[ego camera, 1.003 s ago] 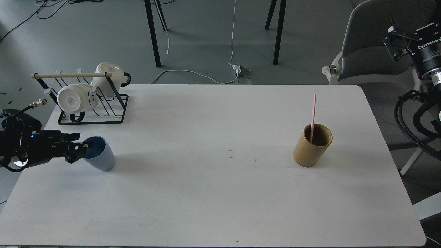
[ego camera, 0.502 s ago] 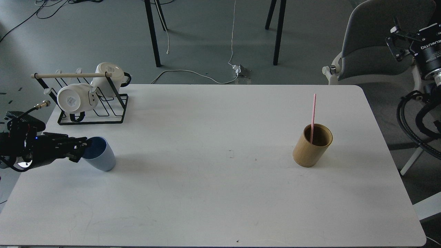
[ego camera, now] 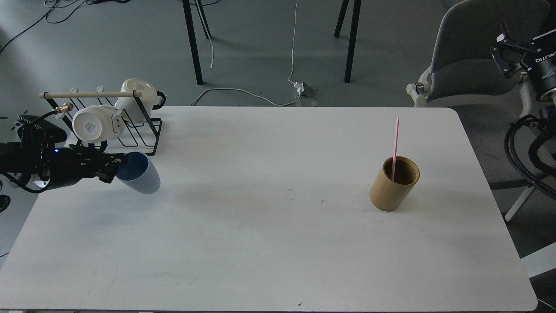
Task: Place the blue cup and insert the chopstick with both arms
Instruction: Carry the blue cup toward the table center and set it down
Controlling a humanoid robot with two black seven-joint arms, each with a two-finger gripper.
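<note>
Left tool (ego camera: pixel 114 168) grips blue cup (ego camera: pixel 140 174) near table (ego camera: pixel 278 243) edge.

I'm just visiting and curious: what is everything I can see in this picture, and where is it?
table: one, white, fills the middle
blue cup: one, light blue, tilted, at the left gripper, left side
chopstick: one, pink, standing in the bamboo holder
bamboo holder: one, tan, right of centre
wire rack: one, black, far-left corner, with a pale wooden rod
mugs: two, white, on the rack
chair: one, grey, beyond the right corner
cables: white, on the floor
left gripper: black, shut on the cup's rim
right gripper: black, raised at far right
</note>
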